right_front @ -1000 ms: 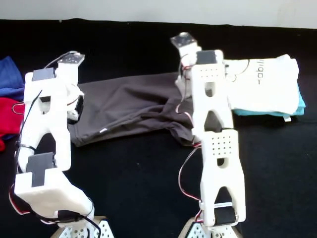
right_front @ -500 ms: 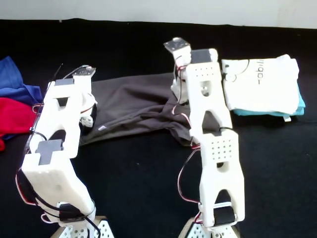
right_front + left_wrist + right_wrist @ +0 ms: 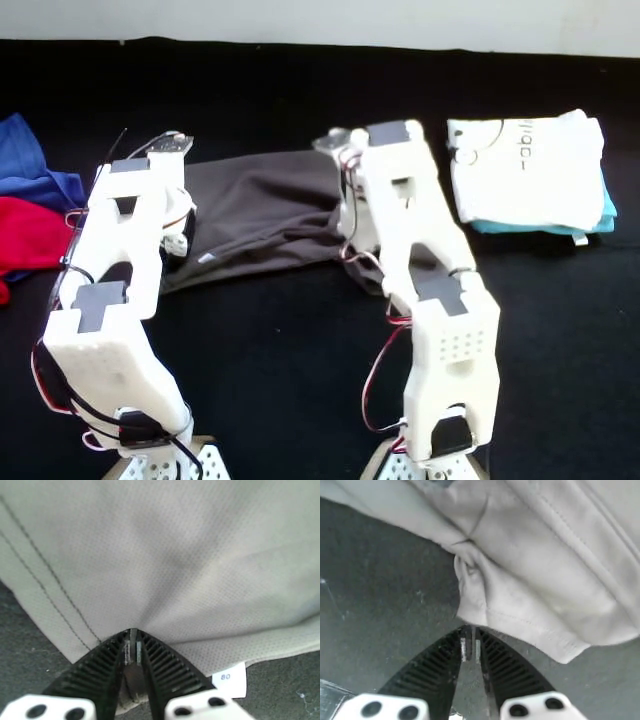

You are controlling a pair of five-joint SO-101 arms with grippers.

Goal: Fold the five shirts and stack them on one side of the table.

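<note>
Obs.: we see the grey shirt [image 3: 260,215] lying spread and rumpled on the black table [image 3: 270,350], between the two arms.

Left gripper [image 3: 131,636]: at the shirt's left edge. Its jaws are clamped on the fabric beside the stitched hem, and creases fan out from the pinch. A small white label [image 3: 227,678] sticks out from the shirt edge close by.

Right gripper [image 3: 470,640]: at the shirt's right end, jaws drawn together, tips right at a bunched hem corner. We cannot tell whether cloth is caught between them.

Right of the grey shirt, apart from it: a folded white shirt [image 3: 525,170] stacked on a folded teal shirt [image 3: 606,212].

Left of the grey shirt, past the left arm: a blue shirt [image 3: 25,160] and a red shirt [image 3: 25,235], both unfolded and touching each other.
</note>
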